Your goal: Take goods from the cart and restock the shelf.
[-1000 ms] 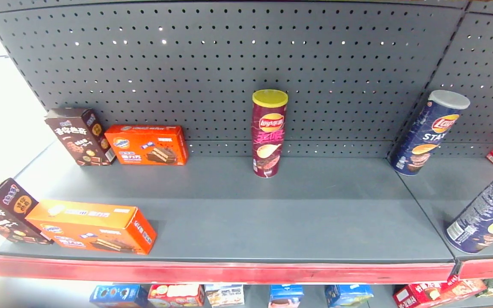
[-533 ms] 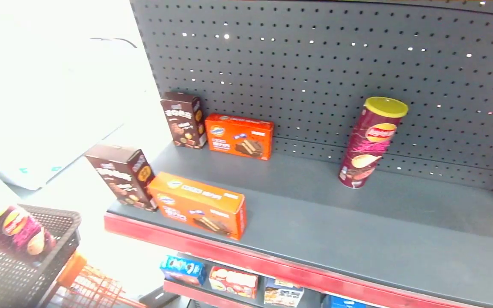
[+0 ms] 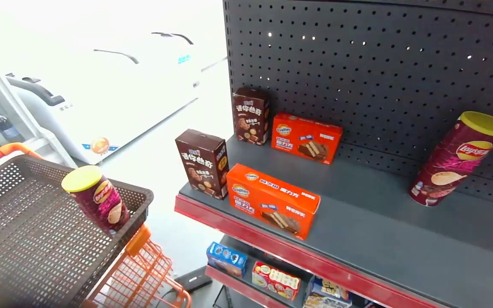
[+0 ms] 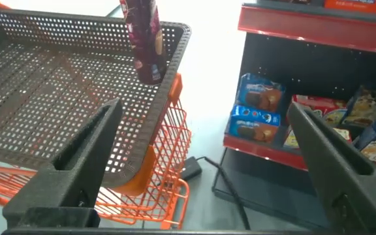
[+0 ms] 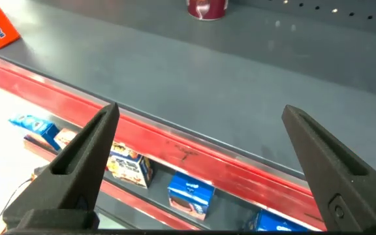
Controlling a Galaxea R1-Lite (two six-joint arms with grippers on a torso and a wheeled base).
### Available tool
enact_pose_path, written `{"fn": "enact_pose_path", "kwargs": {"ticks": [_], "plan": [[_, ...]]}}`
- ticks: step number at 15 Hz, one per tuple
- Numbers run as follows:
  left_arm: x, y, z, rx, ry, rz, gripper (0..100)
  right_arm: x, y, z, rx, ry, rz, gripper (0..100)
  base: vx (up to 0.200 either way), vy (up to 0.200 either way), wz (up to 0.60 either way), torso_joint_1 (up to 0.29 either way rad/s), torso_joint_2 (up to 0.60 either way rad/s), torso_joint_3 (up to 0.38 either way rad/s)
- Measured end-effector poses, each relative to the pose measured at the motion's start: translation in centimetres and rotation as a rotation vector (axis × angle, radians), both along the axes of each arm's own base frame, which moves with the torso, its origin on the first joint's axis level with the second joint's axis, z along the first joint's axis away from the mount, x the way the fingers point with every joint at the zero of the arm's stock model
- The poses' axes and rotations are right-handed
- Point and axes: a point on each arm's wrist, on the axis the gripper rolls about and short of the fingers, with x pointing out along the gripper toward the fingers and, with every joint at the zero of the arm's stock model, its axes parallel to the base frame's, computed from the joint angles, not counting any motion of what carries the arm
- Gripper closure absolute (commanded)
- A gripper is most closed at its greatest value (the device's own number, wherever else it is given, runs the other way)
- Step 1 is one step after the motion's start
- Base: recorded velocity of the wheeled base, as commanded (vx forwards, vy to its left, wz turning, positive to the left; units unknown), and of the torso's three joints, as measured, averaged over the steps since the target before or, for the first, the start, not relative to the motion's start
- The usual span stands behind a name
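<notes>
1. Looks like the fetching step: nothing is held yet, and one purple chip can (image 3: 96,204) waits upright in the black mesh basket (image 3: 24,239) of the orange cart (image 3: 144,273), close to the basket wall nearest the shelf (image 3: 379,222).
2. Finds the left gripper (image 4: 203,108) spread wide and empty, low beside the cart. Puts the can beyond the basket's wall, well apart from the fingers rather than between them.
3. Finds the right gripper (image 5: 200,109) likewise wide apart and empty, before the shelf's red front edge (image 5: 194,153) and facing the bare grey board.
4. Shows the shelf only partly stocked:
   - a matching can (image 3: 458,160) upright at the back by the pegboard;
   - a brown box (image 3: 203,162) with an orange box (image 3: 272,201) just beside it at the front, toward the left end;
   - another such pair behind them.
5. Calls next, most likely, for the left arm, since the cart stands on that side. Needs to rise above the basket rim, come down with the open fingers on either side of the can, and close on its middle, not on the yellow lid.
6. Asks for care: tall, narrow and smooth, so probably quick to topple if nudged off-centre by one finger.
7. Leaves plenty of bare board near the matching can as a likely place to set it down.
</notes>
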Motion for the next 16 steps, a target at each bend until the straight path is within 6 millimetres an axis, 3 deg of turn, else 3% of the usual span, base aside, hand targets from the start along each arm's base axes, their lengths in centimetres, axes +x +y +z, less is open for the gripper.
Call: {"fn": "enact_pose_path", "kwargs": {"ticks": [6,10,12,16], "plan": [[-0.1,0.2,0.5,0.003,-0.018,0.075,0,0.0,0.0,0.0,0.000,0.000,0.000,0,0.000,0.000,0.00,0.000,0.00,0.000],[-0.9,0.3,5.6,0.013,-0.014,0.122,0,0.0,0.0,0.0,0.000,0.000,0.000,0,0.000,0.000,0.00,0.000,0.00,0.000],[0.3,0.3,7.5,0.019,0.065,0.136,0,0.0,0.0,0.0,0.000,0.000,0.000,0,0.000,0.000,0.00,0.000,0.00,0.000],[5.6,0.4,9.6,-0.009,0.239,0.189,0,0.0,0.0,0.0,0.000,0.000,0.000,0,0.000,0.000,0.00,0.000,0.00,0.000]]}}
